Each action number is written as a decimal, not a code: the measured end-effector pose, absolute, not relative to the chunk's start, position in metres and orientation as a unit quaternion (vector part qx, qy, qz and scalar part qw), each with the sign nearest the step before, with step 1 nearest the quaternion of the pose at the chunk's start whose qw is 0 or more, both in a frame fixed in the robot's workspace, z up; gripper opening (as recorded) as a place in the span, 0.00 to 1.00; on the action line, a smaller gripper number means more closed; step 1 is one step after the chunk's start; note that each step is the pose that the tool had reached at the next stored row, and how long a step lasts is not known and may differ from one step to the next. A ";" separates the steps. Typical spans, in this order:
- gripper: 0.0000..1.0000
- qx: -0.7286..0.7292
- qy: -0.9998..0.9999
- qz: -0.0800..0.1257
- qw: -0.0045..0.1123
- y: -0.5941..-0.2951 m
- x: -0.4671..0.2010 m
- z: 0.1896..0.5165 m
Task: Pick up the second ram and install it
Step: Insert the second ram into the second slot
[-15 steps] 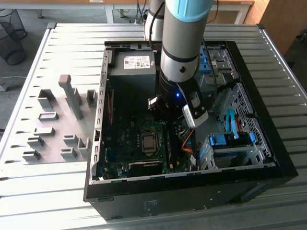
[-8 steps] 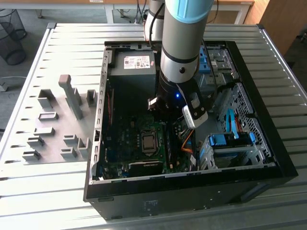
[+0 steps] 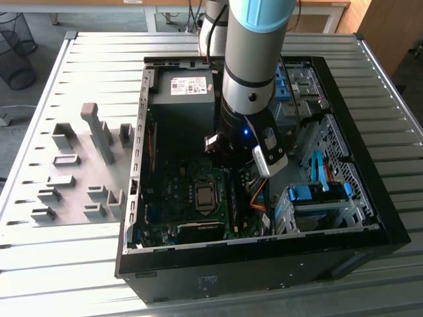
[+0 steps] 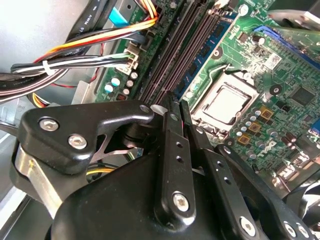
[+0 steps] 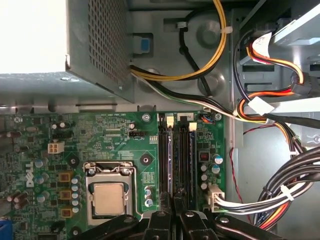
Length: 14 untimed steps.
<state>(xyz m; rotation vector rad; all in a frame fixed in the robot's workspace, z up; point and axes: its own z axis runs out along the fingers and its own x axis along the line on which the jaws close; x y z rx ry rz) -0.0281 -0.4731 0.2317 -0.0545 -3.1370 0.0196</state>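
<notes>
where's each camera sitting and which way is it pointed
Exterior view: off the arm, above, looking down into the open computer case; the arm and its wrist show.
First wrist view: on the wrist, facing the motherboard and memory slots; claw at the edge.
Second wrist view: on the wrist, close behind the claw.
Both wrist views share the processor socket.
</notes>
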 end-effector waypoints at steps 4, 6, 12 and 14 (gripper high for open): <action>0.13 -0.014 -1.000 0.006 0.002 -0.473 -0.028 0.230; 0.13 -0.014 -1.000 0.006 0.002 -0.473 -0.028 0.230; 0.13 -0.014 -1.000 0.006 0.002 -0.473 -0.028 0.230; 0.13 -0.014 -1.000 0.006 0.002 -0.473 -0.028 0.229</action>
